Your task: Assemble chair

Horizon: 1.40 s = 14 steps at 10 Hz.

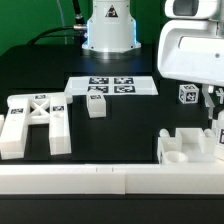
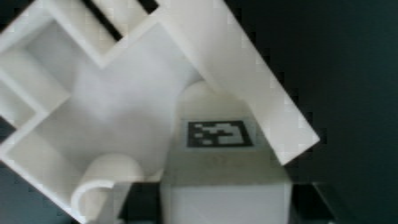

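1. Your gripper point(image 2: 222, 206) straddles a tagged white slab point(image 2: 217, 133), which runs straight down between the two fingers point(image 2: 128, 203). The jaws stand partly apart. I cannot tell whether the pads press on the slab or only flank it.
2. In the exterior view the notched block point(image 1: 188, 148) runs off the right edge, and the fingers are out of frame. The slab between them is probably a separate part beside that block (a judgement, since the close view is cropped too tight to be sure). Past the fingertips, more white slabs angle away.
3. The other chair parts are not within the fingers' reach as they stand now. The X-braced frame point(image 1: 35, 122) lies well apart from them. One small cube point(image 1: 96, 104) sits near the marker board point(image 1: 113, 86). A second cube point(image 1: 187, 95) is nearer, but clear of the fingertips.
4. Expect stiff, hard plastic that will not give under the pads and is probably light. The faces look smooth, so the part may slip or swivel if pinched on a corner.
5. Take hold across the slab's two flat, parallel faces, with the pads fully seated. An end grip on a blocky part invites droop, so lift slowly.
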Motion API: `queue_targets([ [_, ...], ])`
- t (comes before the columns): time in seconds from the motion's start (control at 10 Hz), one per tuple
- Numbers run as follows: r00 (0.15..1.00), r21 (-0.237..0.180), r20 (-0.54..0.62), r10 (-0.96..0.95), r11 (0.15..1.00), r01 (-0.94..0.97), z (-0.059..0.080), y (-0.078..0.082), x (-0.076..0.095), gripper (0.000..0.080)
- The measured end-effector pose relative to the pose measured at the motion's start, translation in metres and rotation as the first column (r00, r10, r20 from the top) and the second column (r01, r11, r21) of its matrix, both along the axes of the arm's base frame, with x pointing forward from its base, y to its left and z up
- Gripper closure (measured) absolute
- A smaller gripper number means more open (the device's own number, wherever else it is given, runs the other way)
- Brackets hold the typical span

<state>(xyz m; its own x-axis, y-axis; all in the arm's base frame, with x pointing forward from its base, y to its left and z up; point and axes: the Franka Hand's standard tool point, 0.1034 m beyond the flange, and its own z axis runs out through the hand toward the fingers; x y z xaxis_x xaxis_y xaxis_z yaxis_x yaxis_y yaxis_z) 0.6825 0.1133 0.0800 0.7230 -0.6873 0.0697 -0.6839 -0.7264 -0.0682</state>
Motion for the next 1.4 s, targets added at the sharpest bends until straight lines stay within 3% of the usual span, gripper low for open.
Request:
queue_targets([
  [0.4, 0.963, 0.04, -0.006, -0.271, 0.962, 0.271, -0.0007, 0.0005, -0.0002, 0.0505],
  [0.7, 0.851, 0.083, -0.018, -0.525, 0.847, 0.525, -0.0013, 0.0004, 0.0001, 0.0505],
  [1.0, 0.646, 0.13, -0.057, -0.761, 0.636, 0.76, -0.0016, 0.0028, 0.0009, 0.0505],
  [1.2, 0.602, 0.132, -0.066, -0.796, 0.591, 0.796, -0.0017, 0.0038, 0.0008, 0.0505],
  [1.3, 0.605, 0.132, -0.066, -0.793, 0.595, 0.793, -0.0021, 0.0043, 0.0006, 0.0413],
  [1.4, 0.64, 0.129, -0.061, -0.766, 0.629, 0.766, -0.0022, 0.0041, 0.0005, 0.0262],
])
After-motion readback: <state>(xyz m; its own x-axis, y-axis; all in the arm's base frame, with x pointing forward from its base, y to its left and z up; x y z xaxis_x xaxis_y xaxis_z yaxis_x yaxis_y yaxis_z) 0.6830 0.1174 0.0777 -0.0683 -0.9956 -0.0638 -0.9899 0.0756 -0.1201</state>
